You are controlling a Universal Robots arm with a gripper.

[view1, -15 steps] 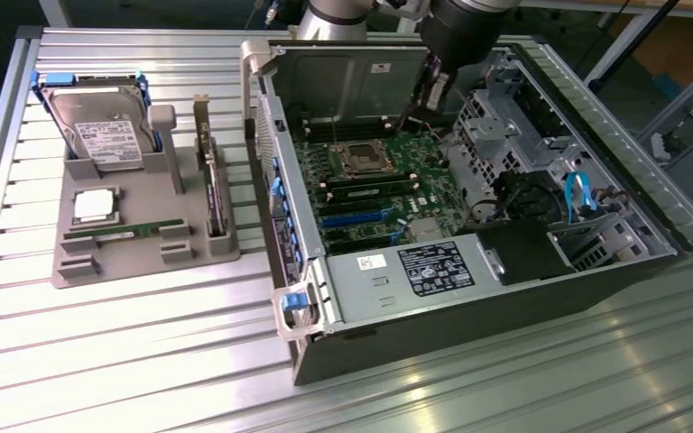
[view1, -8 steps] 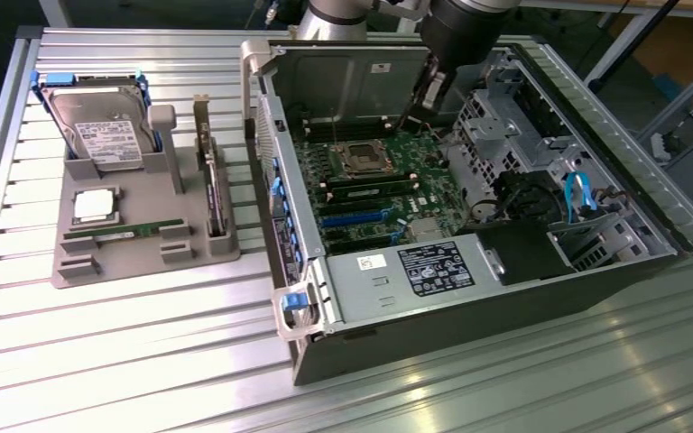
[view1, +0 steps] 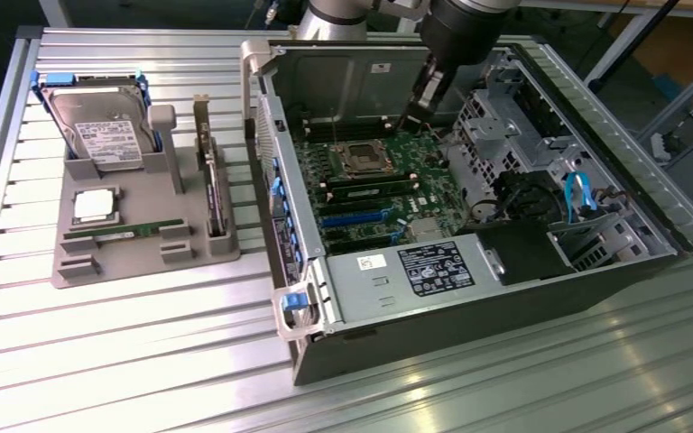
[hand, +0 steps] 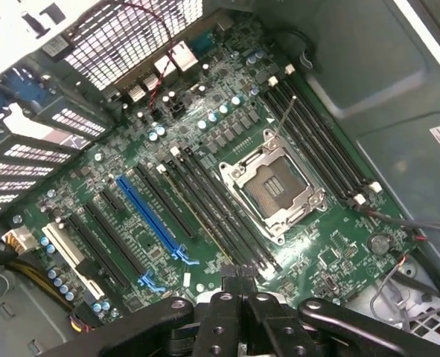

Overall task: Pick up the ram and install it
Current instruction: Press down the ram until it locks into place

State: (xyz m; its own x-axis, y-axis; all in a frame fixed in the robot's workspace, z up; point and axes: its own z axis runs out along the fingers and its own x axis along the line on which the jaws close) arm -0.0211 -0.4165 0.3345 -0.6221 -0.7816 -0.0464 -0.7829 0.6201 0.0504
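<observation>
The long, thin green circuit-board ram, seemingly slotted in the grey tray at lower left, is judged light, stiff, fragile, best gripped by its long edges; the black gripper jaws are pressed together, empty, over the motherboard.

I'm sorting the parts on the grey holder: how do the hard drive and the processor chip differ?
The hard drive is larger and rectangular; the processor chip is small and square. The hard drive leans tilted in its slot at the holder's far end, while the processor chip lies flat nearer the middle. The hard drive has blue side rails and a printed label; the processor chip is plain silver. Both are silvery and sit on the holder.
</observation>
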